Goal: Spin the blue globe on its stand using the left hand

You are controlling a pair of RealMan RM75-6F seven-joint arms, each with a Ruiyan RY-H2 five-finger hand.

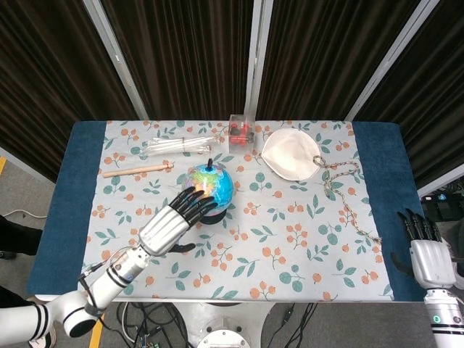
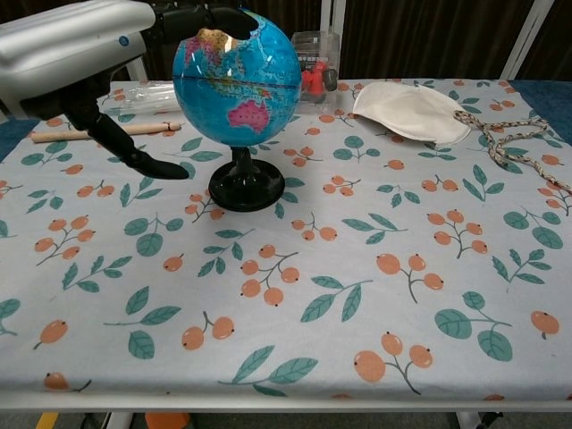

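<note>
While the round blue globe (image 1: 209,185) stands upright on its black stand (image 2: 246,189) a little toward the left of the surface's middle, the left hand (image 1: 174,223) reaches in from the near-left edge with its dark fingers (image 1: 196,204) stretched out and spread. In the chest view the fingertips (image 2: 207,20) lie over the globe's upper left side and seem to touch it; the thumb (image 2: 138,157) hangs apart below, so the hand grasps nothing. The stand rests on the leaf-and-berry patterned cloth (image 1: 290,239) that covers the blue surface (image 1: 373,156).

At the far edge, just behind the globe, sits a small clear plastic box (image 1: 240,130) with red pieces inside it; what they are cannot be told. To its left lies a clear bag of pale sticks (image 1: 178,146), and nearer the left edge a wooden rod (image 1: 137,170) lies lengthwise in front of that bag, left of the globe. Right of the box rests a cream cloth pouch (image 1: 291,154), lying flat; its contents, if any, cannot be seen. A braided beige rope (image 1: 342,187) trails from the pouch toward the near-right edge.

The right hand (image 1: 424,255) is at the near-right corner, just off the surface's edge, well apart from everything, its fingers straight, pointing toward the far edge and slightly apart, holding nothing.
</note>
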